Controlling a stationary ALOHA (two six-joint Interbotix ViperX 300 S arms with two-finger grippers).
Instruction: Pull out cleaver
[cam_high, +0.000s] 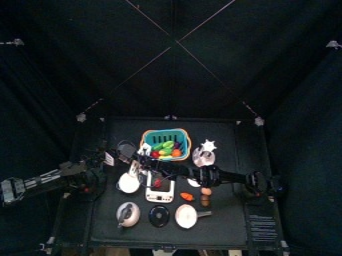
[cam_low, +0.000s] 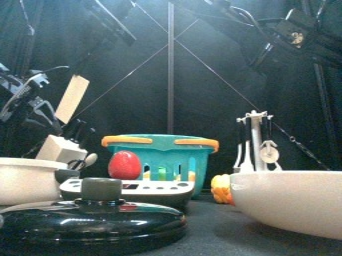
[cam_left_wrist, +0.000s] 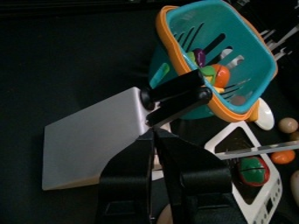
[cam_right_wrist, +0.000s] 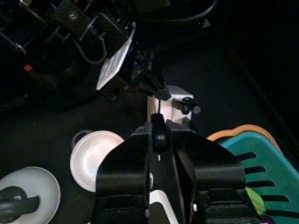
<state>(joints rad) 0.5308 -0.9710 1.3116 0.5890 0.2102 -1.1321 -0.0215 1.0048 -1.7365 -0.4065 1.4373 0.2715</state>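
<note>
The cleaver (cam_left_wrist: 93, 140) has a broad grey blade and a black handle. My right gripper (cam_left_wrist: 158, 127) is shut on it at the handle. In the front view the cleaver (cam_low: 74, 97) hangs tilted, clear above the white knife block (cam_low: 60, 150) at the left. The right wrist view shows the cleaver's handle between the near fingers, above the block (cam_right_wrist: 176, 103). My left gripper reaches across to the block, its jaws part open. In the top view both grippers meet left of the table's middle, left gripper (cam_high: 127, 157) and right gripper (cam_high: 170, 183).
A teal basket (cam_low: 160, 145) with an orange rim holds toy food behind the block. A large white bowl (cam_low: 287, 200) stands front right, with a black pan lid (cam_low: 94, 215) front left. A utensil stand (cam_low: 254, 140) rises at the right. A white plate (cam_right_wrist: 100, 153) lies near the block.
</note>
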